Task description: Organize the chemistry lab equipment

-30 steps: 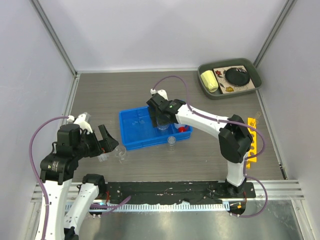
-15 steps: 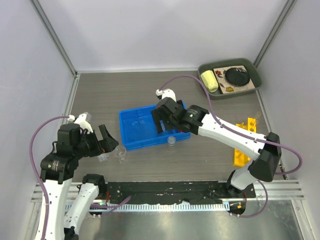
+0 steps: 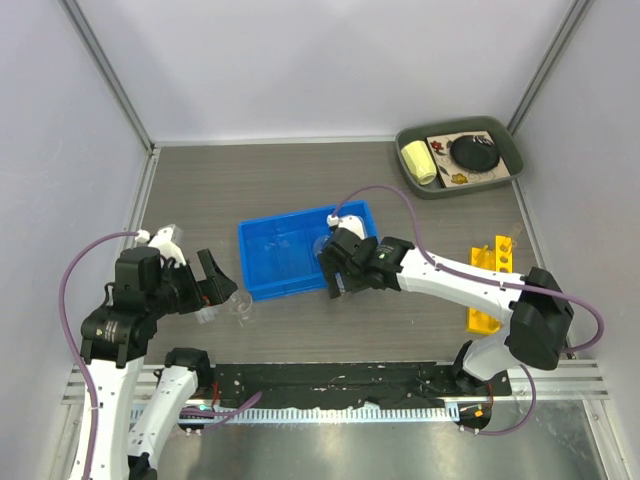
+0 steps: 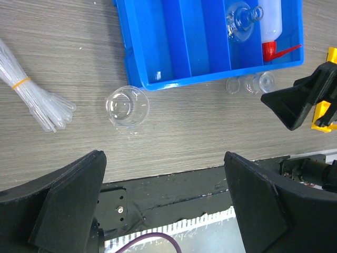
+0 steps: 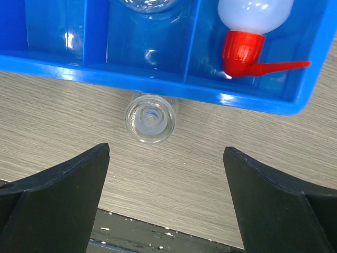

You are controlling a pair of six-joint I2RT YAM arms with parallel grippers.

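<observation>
A blue divided tray [image 3: 285, 255] holds a clear glass flask [image 4: 239, 23] and a white squeeze bottle with a red nozzle [image 5: 253, 16]. A small clear glass vessel [image 5: 150, 117] sits on the table against the tray's near wall. My right gripper [image 5: 166, 158] is open and empty, hovering just in front of it [image 3: 338, 280]. A clear beaker [image 4: 127, 105] stands left of it on the table, beside a banded bundle of clear pipettes [image 4: 31, 97]. My left gripper [image 4: 163, 174] is open and empty, near the beaker [image 3: 218, 285]. The yellow rack [image 3: 490, 285] lies at the right.
A dark green tray [image 3: 460, 155] with a yellow roll and a black disc sits at the back right corner. The black base rail [image 3: 340, 385] runs along the table's near edge. White walls close in the left, back and right sides.
My right gripper has drawn back from over the blue tray toward the near edge and now hangs by the small glass vessel. The left arm has not moved.
</observation>
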